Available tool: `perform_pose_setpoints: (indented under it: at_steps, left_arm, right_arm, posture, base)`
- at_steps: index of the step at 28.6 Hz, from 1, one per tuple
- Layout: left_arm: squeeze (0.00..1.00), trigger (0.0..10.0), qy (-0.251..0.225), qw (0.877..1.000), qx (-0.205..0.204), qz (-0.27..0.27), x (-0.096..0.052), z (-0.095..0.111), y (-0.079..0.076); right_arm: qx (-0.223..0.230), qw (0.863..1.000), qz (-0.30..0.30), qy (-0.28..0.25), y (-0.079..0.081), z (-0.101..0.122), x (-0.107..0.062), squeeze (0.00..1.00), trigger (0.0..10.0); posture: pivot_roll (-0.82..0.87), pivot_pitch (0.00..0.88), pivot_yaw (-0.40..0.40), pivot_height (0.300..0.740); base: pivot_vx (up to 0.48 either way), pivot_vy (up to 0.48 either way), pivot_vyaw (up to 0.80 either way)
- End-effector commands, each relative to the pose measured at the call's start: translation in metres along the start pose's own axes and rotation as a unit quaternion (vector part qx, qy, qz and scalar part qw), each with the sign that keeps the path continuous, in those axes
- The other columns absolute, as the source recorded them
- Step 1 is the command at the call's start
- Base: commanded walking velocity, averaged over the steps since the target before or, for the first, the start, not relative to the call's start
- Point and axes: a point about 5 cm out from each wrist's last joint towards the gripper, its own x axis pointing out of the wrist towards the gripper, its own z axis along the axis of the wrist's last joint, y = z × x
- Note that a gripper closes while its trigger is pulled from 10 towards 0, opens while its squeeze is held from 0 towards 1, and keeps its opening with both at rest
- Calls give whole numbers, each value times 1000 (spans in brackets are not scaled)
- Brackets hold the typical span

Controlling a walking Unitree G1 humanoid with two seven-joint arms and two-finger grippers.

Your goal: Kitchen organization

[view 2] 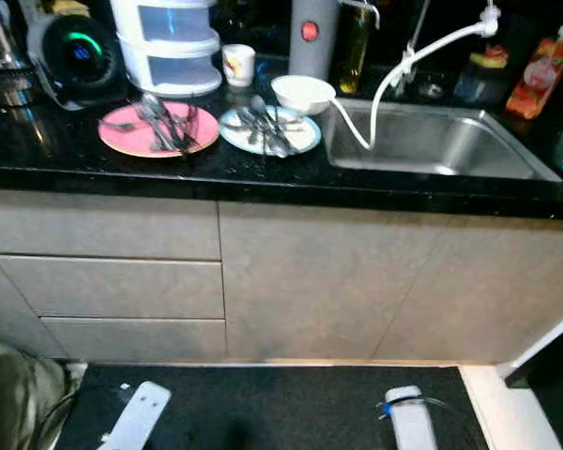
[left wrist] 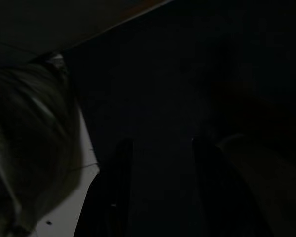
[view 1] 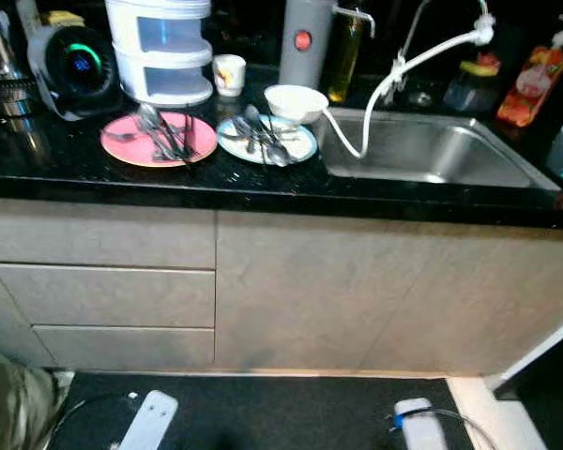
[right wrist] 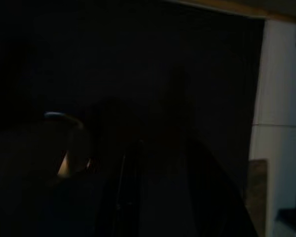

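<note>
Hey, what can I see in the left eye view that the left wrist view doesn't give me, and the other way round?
Left eye view: the black counter with a pink plate and a blue plate, both carrying cutlery, a white bowl, the sink, and the drawers below.
Left wrist view: very dark, with the left gripper close up, its two black fingers apart, on the move.
Shared: the dark floor mat, and probably the olive fabric beside it, which is blurred at the wrist.
</note>
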Motion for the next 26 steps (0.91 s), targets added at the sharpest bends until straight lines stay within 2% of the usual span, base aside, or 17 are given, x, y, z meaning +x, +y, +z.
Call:
perform_pose_setpoints:
  at_steps: [1, 16, 26]
  left_arm:
    - [0, 10000, -4, 1000, 4, -7, 0, 2, -5]
    - [0, 10000, -20, 999, 27, -14, 1, 11, -7]
    - [0, 10000, -24, 999, 31, -16, 2, 14, -8]
  right_arm:
    - [-2, 1000, -12, 5, -9, -2, -1, 0, 10000]
    - [2, 1000, -13, 7, -7, -3, -1, 0, 10000]
    - [5, 1000, -15, 9, -8, -5, -2, 0, 10000]
  posture:
    - [10, 0, -91, 740]
    - [10, 0, -83, 740]
    - [7, 0, -82, 740]
  base:
    - [0, 345, 0]
    - [0, 0, 0]
    - [342, 0, 0]
